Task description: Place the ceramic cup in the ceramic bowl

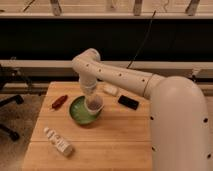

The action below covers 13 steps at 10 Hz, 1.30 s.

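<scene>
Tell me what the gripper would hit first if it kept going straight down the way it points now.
The gripper points down over the ceramic cup, which sits at the right edge of the ceramic bowl. It would probably meet the cup first, then the bowl beneath; depth is unclear from this one view.
</scene>
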Available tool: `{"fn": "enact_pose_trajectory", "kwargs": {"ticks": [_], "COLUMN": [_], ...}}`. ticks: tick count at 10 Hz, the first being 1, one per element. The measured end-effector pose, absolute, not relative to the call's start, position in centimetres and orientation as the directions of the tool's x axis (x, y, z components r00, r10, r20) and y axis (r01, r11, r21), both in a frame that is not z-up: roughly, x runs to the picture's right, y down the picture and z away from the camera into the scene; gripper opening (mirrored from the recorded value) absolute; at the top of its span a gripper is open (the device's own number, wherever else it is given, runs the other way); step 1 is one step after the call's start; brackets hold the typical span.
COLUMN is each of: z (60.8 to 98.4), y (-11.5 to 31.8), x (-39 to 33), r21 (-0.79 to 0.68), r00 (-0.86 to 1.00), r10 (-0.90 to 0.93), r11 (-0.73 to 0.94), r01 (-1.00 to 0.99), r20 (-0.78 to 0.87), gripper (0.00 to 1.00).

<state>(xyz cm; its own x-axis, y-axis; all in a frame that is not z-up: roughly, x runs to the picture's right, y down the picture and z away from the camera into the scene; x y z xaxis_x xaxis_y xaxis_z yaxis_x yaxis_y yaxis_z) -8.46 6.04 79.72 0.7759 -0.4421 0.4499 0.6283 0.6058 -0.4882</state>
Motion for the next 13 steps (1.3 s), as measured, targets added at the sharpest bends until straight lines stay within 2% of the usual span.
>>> {"fn": "enact_pose_trajectory", "kwargs": {"ticks": [1,2,10,11,12,13], "z": [79.78,79.88,80.35,80.45,80.47,80.48], "y": [6.04,6.06,5.93,5.99,5.94,5.93], "x": [-8.42,-8.4,-8.37,-8.38,-8.38,-8.38], "r21": [-0.488,-0.488,-0.479,-0.478,-0.477,-0.477], "r00": [0.775,0.774,0.766,0.765,0.764,0.764], "r10": [-0.444,-0.445,-0.46,-0.46,-0.462,-0.463], "r11": [0.605,0.604,0.6,0.6,0.599,0.599], "r01": [0.629,0.63,0.641,0.642,0.643,0.643], "r20": [0.45,0.45,0.449,0.45,0.45,0.449], "gripper": [0.44,0.48,0.48,0.53,0.64,0.71]}}
